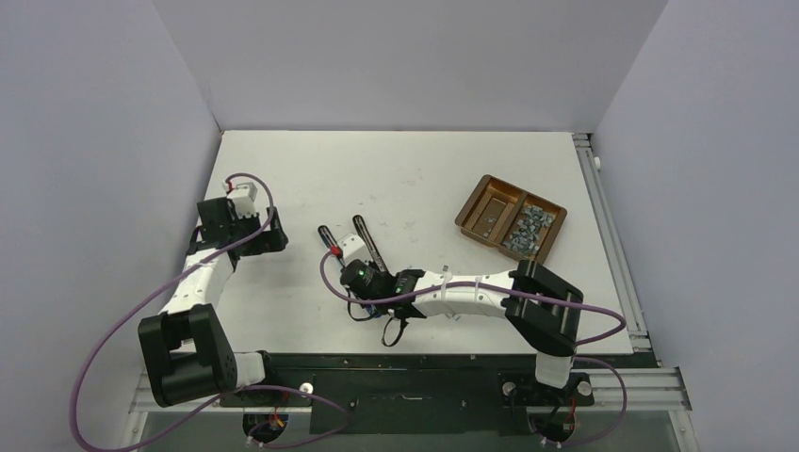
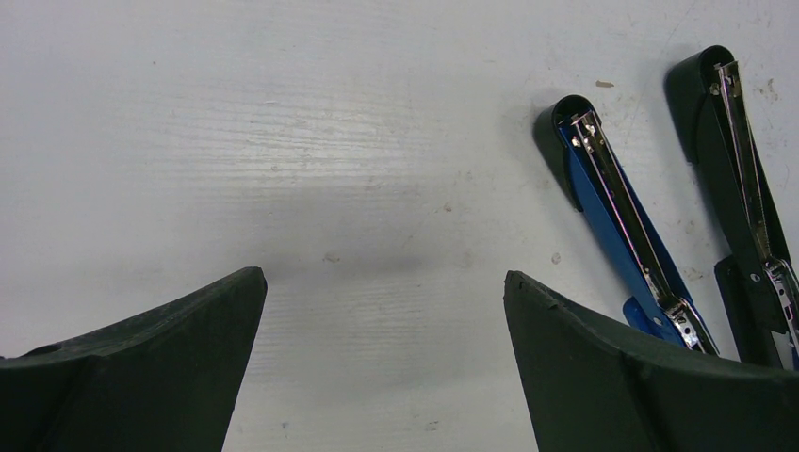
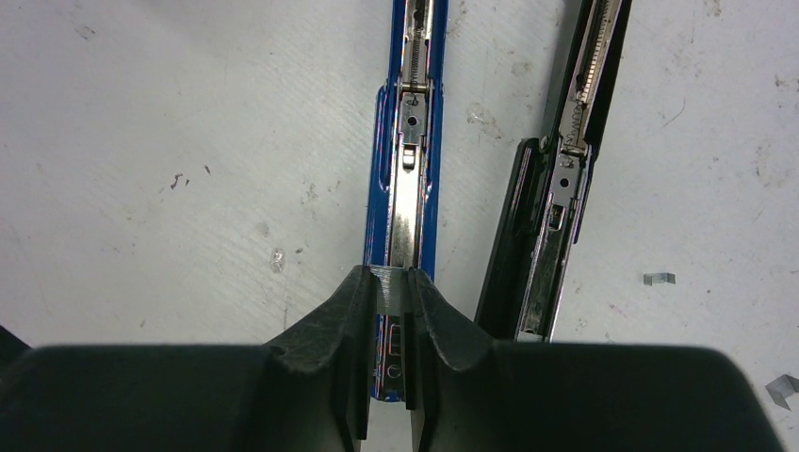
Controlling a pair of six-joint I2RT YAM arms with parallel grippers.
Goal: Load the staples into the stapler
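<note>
Two staplers lie unfolded flat on the white table. The blue one and the black one spread apart in a narrow V. My right gripper (image 3: 394,278) hangs directly over the near end of the blue stapler, shut on a short grey strip of staples (image 3: 394,294). In the top view the right gripper (image 1: 361,280) sits at the blue stapler's magazine end. More staples (image 1: 528,231) fill one compartment of the brown tray (image 1: 481,209). My left gripper (image 2: 384,278) stands wide open over bare table, left of the staplers (image 2: 617,221).
Two loose staple bits (image 3: 660,278) lie on the table right of the black stapler. The brown tray sits at the right rear, near the table's right rail (image 1: 612,245). The left gripper (image 1: 269,235) is parked at the left side.
</note>
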